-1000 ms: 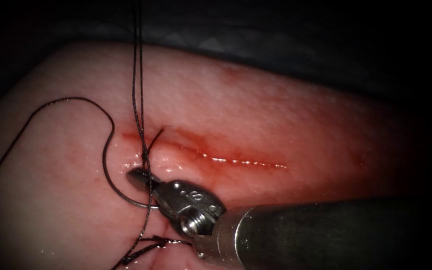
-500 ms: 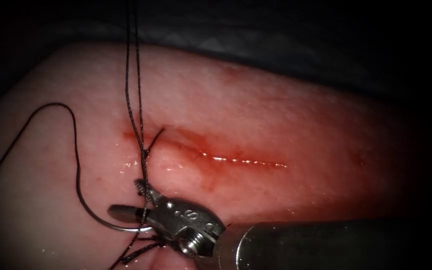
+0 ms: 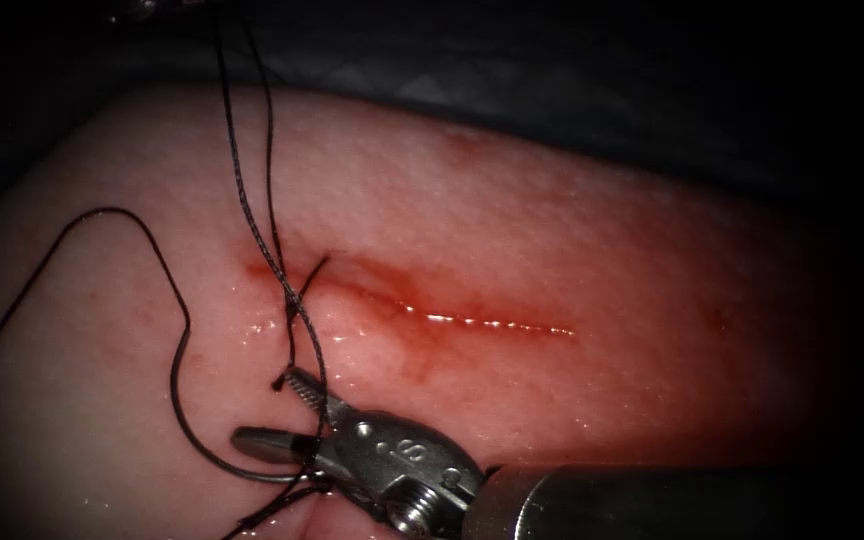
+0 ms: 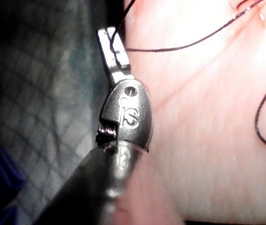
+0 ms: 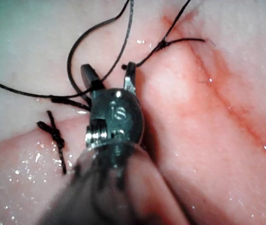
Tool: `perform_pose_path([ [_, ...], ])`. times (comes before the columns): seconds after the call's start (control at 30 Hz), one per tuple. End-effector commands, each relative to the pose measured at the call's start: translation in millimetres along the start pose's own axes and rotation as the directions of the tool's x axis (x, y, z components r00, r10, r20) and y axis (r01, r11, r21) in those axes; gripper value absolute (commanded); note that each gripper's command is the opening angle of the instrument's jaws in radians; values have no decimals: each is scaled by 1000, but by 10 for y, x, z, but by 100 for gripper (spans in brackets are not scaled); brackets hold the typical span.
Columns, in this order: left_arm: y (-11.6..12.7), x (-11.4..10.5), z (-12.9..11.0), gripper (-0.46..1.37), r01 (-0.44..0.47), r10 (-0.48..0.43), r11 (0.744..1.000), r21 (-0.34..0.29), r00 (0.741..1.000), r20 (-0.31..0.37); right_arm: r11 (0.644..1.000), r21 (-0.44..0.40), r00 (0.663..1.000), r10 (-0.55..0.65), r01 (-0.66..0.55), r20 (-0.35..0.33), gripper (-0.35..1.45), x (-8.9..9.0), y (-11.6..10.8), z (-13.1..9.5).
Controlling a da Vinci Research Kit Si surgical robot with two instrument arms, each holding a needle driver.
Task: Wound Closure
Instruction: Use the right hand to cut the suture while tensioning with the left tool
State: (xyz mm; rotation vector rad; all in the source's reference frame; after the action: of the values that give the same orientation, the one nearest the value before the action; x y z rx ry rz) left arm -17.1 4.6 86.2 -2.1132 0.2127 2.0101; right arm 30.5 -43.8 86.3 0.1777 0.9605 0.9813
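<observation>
Tissue (image 3: 572,260) lies pale and glistening, and I place everything by its cut (image 3: 432,315), a red line running across it. Nearest me, below the cut's left end, the right arm's pincer (image 3: 277,410) has its two jaws spread apart with nothing clamped; thread (image 3: 252,200) runs down between them. One jaw tip sits by a short cut end of thread (image 3: 280,382). Just under the pincer lies a frayed dark knot (image 3: 297,490). At the cut's left end is a tied stitch (image 3: 297,295), with two strands rising from it and up beyond the far edge of the tissue. Left of the cut a slack loop curves over the surface. In the left wrist view, the left arm's pincer (image 4: 111,44) is clamped on thread beside the tissue's edge.
</observation>
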Motion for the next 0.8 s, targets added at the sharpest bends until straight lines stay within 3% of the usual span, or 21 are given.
perform_pose_path([
  [0.03,2,2,-1,-35,5,-5,1000,-13,1000,-5,1000,-6,1000,4,-4,-4,103,0,1,-2],
  [0.33,20,39,-13,-35,37,-37,999,-34,999,-23,998,-58,998,1,-5,-60,102,17,0,-22],
  [0.57,20,64,-16,-35,34,-35,999,-38,999,-33,997,-68,997,-48,43,-68,88,26,5,-20],
  [0.8,14,88,-17,-35,27,-29,999,-36,999,-42,996,-69,996,-56,51,-70,96,31,16,-14],
])
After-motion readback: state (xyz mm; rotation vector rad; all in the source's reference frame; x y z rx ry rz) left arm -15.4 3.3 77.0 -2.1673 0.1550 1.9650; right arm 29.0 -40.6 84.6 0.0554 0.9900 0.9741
